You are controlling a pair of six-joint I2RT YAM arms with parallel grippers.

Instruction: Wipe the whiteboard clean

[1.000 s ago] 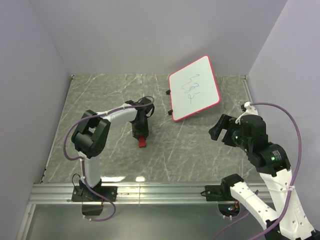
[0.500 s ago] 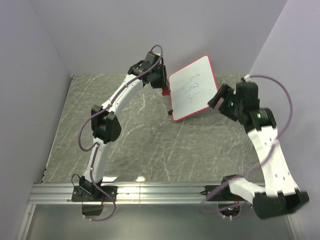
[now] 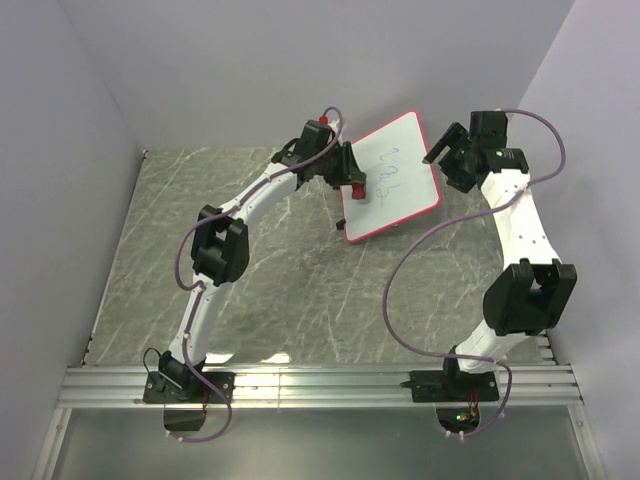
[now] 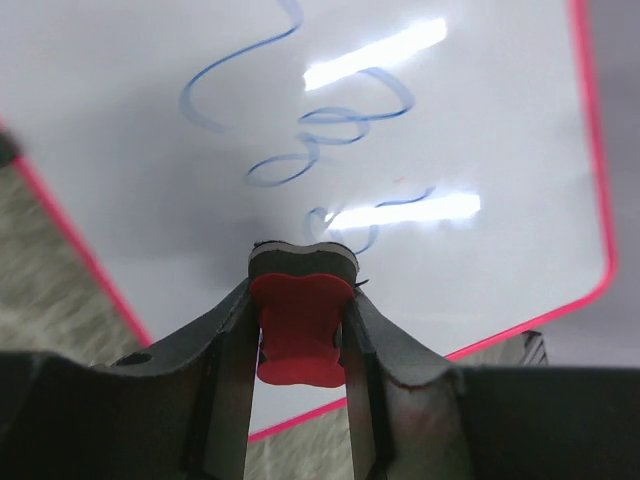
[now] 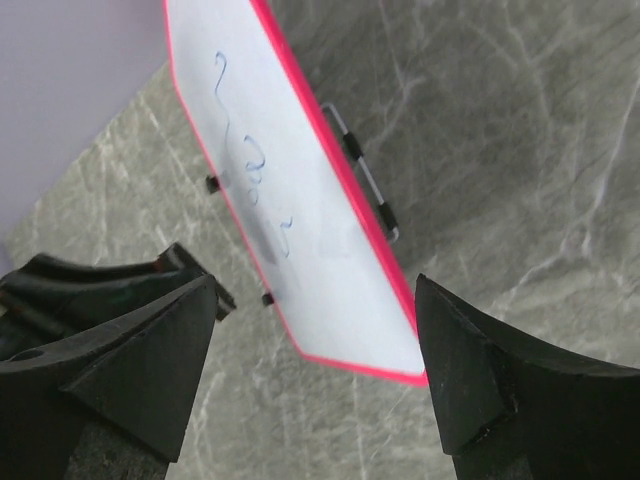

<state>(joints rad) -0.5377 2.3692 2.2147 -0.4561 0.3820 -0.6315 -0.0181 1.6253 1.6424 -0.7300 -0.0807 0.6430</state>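
"Board [image 3: 392, 178] stands tilted at the back right of the table [image 3: 250, 290]; risk?"
"Left gripper [image 4: 300, 292] pinches the eraser [image 4: 298, 335] at its face; right gripper [image 5: 315, 290] gapes, holding nothing; a hard wipe could topple it."

Whiteboard [image 3: 400, 170] far right on table [image 3: 300, 290], eraser [image 3: 355, 189] apparently against its left side.

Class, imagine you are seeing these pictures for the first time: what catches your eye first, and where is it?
The whiteboard, with its pink rim and blue scribbles, stands out at the far right of the grey table. Next comes the red eraser, clamped in the left gripper right at the board's face. The right gripper hangs open by the board's right edge.
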